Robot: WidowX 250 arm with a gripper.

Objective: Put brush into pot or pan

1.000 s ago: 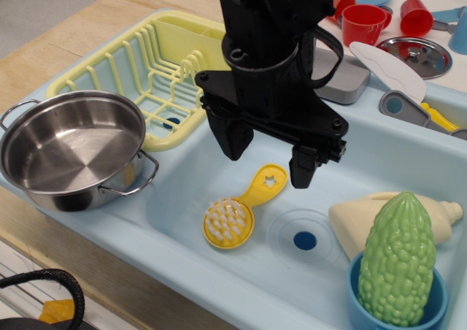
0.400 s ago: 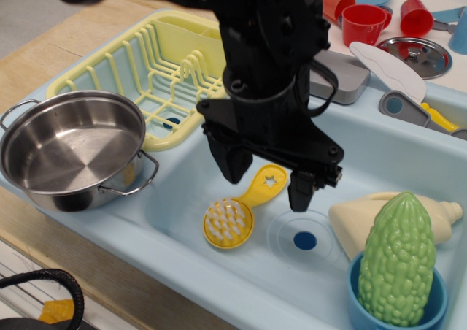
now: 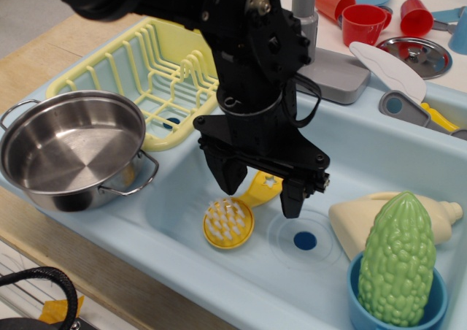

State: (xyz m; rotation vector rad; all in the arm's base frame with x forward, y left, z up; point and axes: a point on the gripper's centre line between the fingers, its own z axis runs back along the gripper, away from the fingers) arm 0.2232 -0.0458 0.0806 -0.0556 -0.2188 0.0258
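Observation:
The yellow brush (image 3: pixel 235 216) lies in the light blue sink (image 3: pixel 219 286), bristles up, its handle pointing back right under my gripper. My gripper (image 3: pixel 261 187) is open, one finger on each side of the handle, low over it; I cannot tell whether it touches. Part of the handle is hidden behind the fingers. The shiny steel pot (image 3: pixel 69 147) stands empty on the sink's left rim, well left of the gripper.
A yellow dish rack (image 3: pixel 157 67) sits behind the pot. A cream bottle (image 3: pixel 357 217) lies at the right of the sink, with a green bumpy vegetable (image 3: pixel 398 261) in a blue cup (image 3: pixel 365 315). Red cups (image 3: pixel 363 22), a steel lid (image 3: pixel 418 55) and utensils are at the back right.
My gripper has come down and a little left, from above the brush handle to straddling it. The brush and pot have not moved.

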